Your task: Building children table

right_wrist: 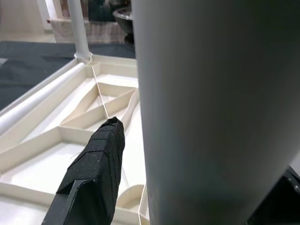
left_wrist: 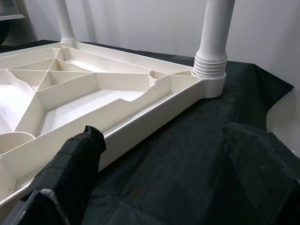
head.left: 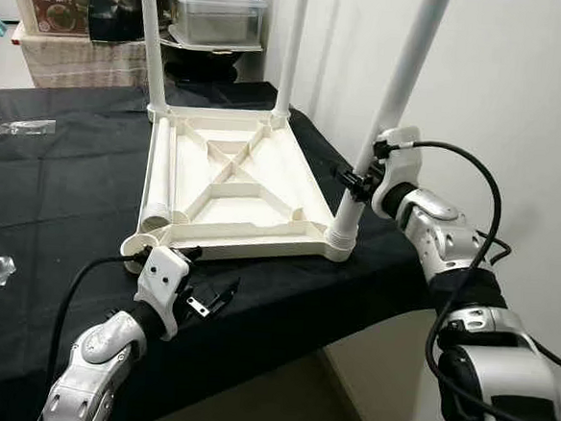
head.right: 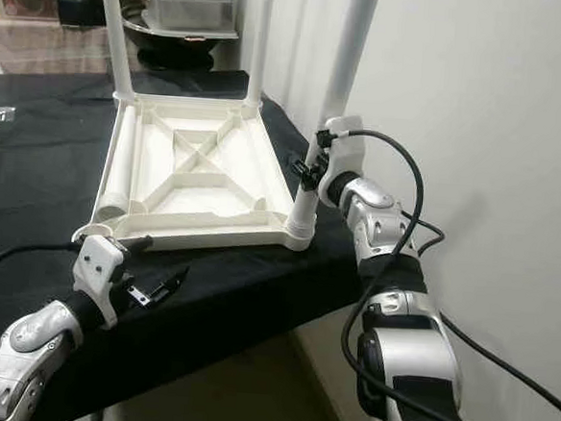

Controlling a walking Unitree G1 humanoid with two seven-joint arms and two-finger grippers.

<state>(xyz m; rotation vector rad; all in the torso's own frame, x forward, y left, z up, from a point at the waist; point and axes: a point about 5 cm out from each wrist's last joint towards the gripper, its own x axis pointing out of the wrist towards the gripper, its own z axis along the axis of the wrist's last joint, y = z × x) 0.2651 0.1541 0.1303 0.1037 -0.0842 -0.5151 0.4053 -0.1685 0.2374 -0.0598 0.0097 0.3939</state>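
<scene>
A white plastic tabletop [head.left: 229, 183] lies upside down on a table draped in black cloth [head.left: 61, 186], its ribbed underside facing up. Three white legs stand upright in its corner sockets. A fourth leg [head.left: 158, 178] lies loose inside the tray along its left edge, and the near left socket [head.left: 135, 251] is empty.

My right gripper [head.left: 357, 180] is open around the near right leg [head.left: 389, 102], low down, just above its threaded collar. In my right wrist view the pole sits close against one black finger [right_wrist: 96, 164].

My left gripper [head.left: 207, 297] hovers just off the table's near edge, beside the empty socket. Its fingers are spread wide and hold nothing; my left wrist view looks between them along the tray's front rim.

The risks, as I judge them: the tabletop's near right corner sits close to the table edge, so a hard twist or push on the leg could slide the whole piece off. Twisting at a tilt could also cross the thread.
</scene>
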